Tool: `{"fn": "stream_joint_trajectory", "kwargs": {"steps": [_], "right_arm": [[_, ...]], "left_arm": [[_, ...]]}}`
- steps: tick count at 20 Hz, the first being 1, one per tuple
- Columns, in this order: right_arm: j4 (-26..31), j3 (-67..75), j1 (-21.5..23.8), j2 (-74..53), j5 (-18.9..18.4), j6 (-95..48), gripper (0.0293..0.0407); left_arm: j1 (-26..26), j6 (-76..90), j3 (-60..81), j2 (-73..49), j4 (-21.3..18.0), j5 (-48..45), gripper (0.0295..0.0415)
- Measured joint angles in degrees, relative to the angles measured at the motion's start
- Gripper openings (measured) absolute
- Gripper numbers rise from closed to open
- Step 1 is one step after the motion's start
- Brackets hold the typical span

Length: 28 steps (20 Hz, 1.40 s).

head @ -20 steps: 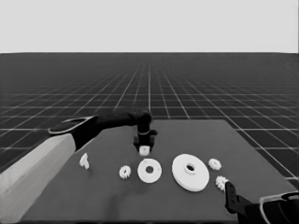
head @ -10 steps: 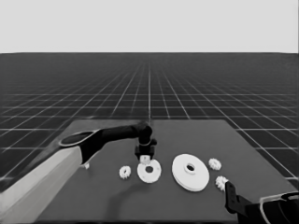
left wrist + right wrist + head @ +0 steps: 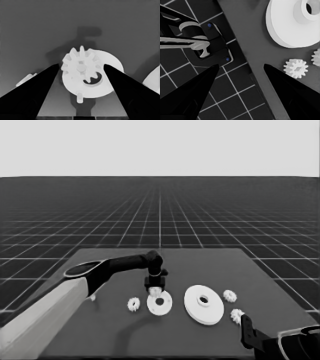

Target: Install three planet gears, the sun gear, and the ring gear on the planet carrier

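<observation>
- Dark table (image 3: 210, 265) fills the lower half of the head view, under a gridded floor and a pale band of sky.
- Straight below the frame's centre lies the smaller round part (image 3: 160, 303), flat on the table.
- Over its far edge hangs the left gripper (image 3: 154, 288), fingers spread either side of a gear (image 3: 81, 65); no contact with the gear can be made out, and the gear sits on the smaller round part beside its hole.
- One gear (image 3: 133, 304) lies just left of that part.
- Right of centre lies the larger round part (image 3: 203, 304), with two gears (image 3: 229, 295) (image 3: 236, 314) near its right rim.
- At lower right, the right gripper (image 3: 246, 324) waits at the table's corner, fingers apart and empty.
</observation>
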Motion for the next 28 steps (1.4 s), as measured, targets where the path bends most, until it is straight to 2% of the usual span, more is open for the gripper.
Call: {"fn": "stream_joint_trajectory", "kwargs": {"steps": [4,6,8,14,15,17,24,25,26,28], "right_arm": [[0.00,0.00,0.00,0.00,0.00,0.00,0.0385],[0.00,0.00,0.00,0.00,0.00,0.00,0.0385],[0.00,0.00,0.00,0.00,0.00,0.00,0.0385],[0.00,0.00,0.00,0.00,0.00,0.00,0.0385],[0.00,0.00,0.00,0.00,0.00,0.00,0.0385],[0.00,0.00,0.00,0.00,0.00,0.00,0.0385],[0.00,0.00,0.00,0.00,0.00,0.00,0.0385],[0.00,0.00,0.00,0.00,0.00,0.00,0.0385],[0.00,0.00,0.00,0.00,0.00,0.00,0.0385],[0.00,0.00,0.00,0.00,0.00,0.00,0.0385]], "left_arm": [[0.00,0.00,0.00,0.00,0.00,0.00,0.0385],[-5.15,-3.10,5.64,-1.89,-4.39,3.04,0.0385],[-7.25,-3.65,6.62,-2.16,-6.20,3.80,0.0385],[-8.18,-3.78,6.87,-2.22,-7.16,4.14,0.0385],[-7.74,-9.77,23.03,-11.56,-6.33,4.83,0.0385],[-7.16,-11.89,33.31,-20.52,-5.76,5.16,0.0385],[-6.97,-11.94,37.39,-24.53,-5.50,5.13,0.0385],[-2.35,-10.67,35.33,-23.96,-0.62,3.74,0.0385],[0.95,-9.60,33.42,-23.41,2.13,2.65,0.0385],[3.69,-8.32,31.04,-22.69,4.45,1.36,0.0385]]}}
